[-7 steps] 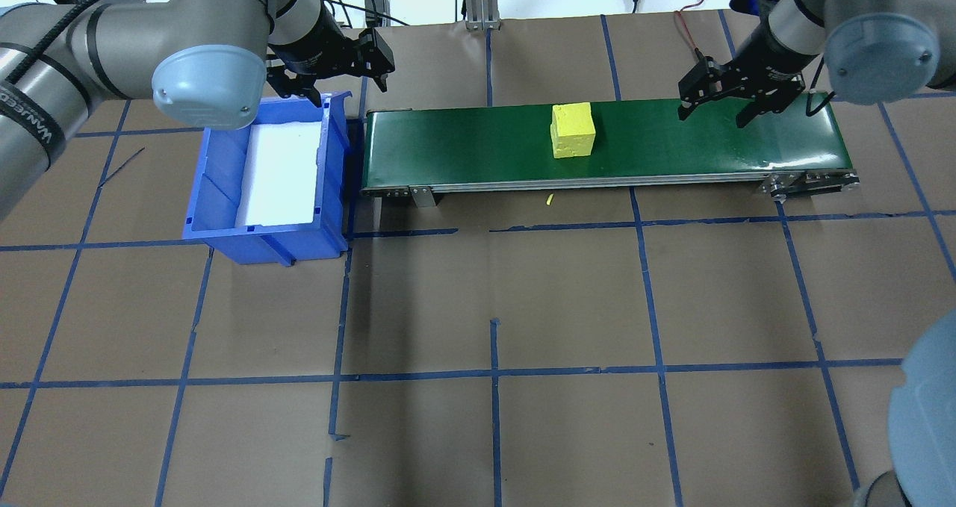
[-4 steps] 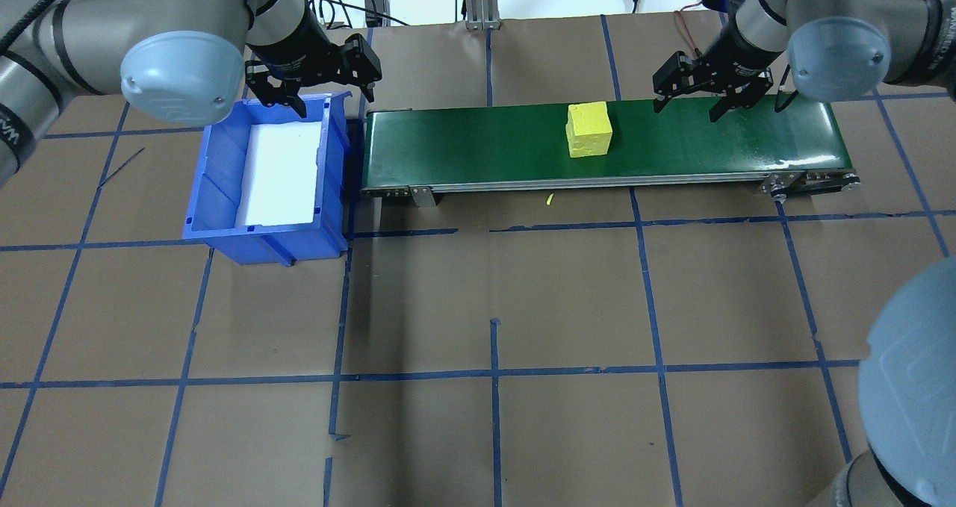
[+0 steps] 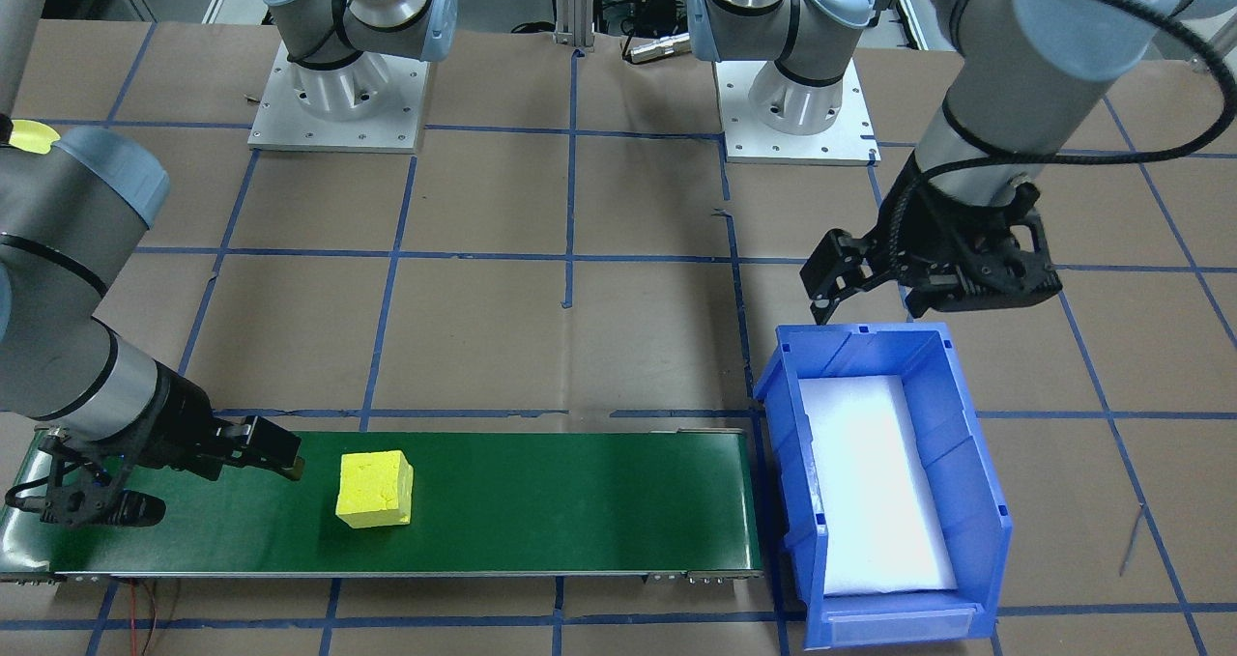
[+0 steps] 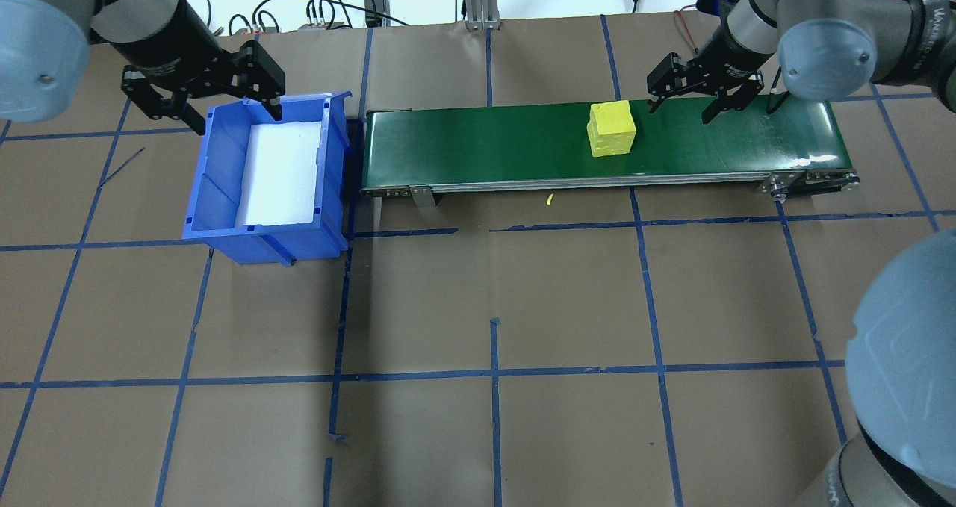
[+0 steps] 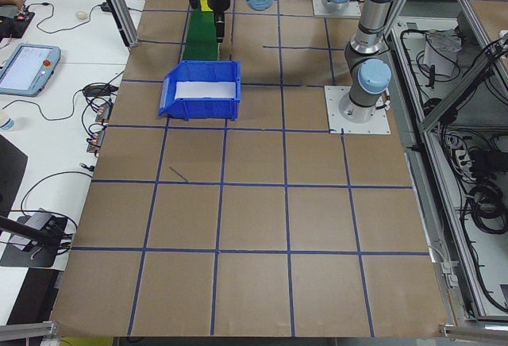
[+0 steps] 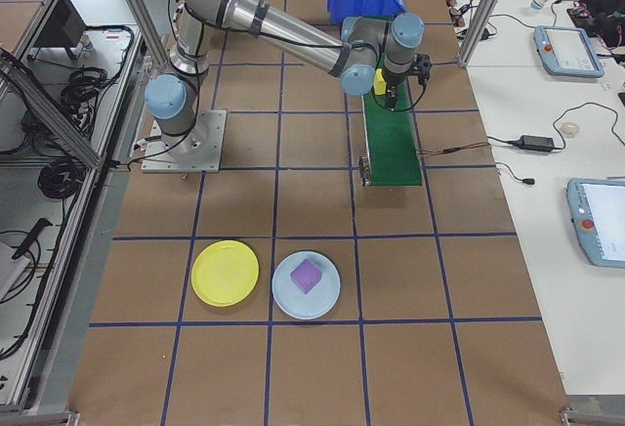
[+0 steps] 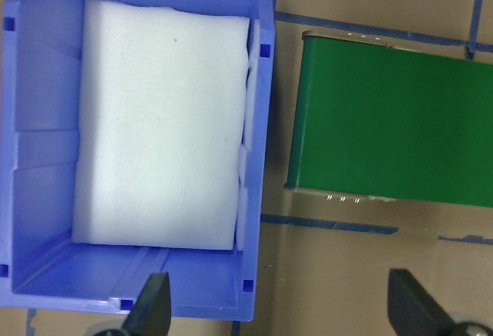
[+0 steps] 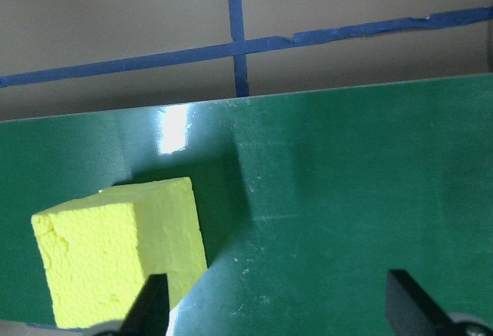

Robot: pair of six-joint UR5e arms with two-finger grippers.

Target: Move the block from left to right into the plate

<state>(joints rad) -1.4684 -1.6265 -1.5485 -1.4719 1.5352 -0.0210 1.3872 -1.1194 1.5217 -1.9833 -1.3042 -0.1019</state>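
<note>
While your right gripper (image 4: 692, 94) hangs over the green conveyor belt (image 4: 485, 145) with its fingers spread and nothing between them, the yellow block (image 4: 612, 128) sits on the belt just beside it, toward the belt's middle and apart from both fingertips. In the right wrist view the block lies low, next to one finger. Your left gripper (image 4: 203, 98) is also spread and holding nothing, poised over the far rim of the blue bin (image 4: 224, 186), which holds a white foam pad (image 4: 278, 171). The yellow plate (image 6: 226, 273) lies well apart from both grippers, close beside a pale blue plate (image 6: 306, 286) that carries a purple block (image 6: 307, 275).
</note>
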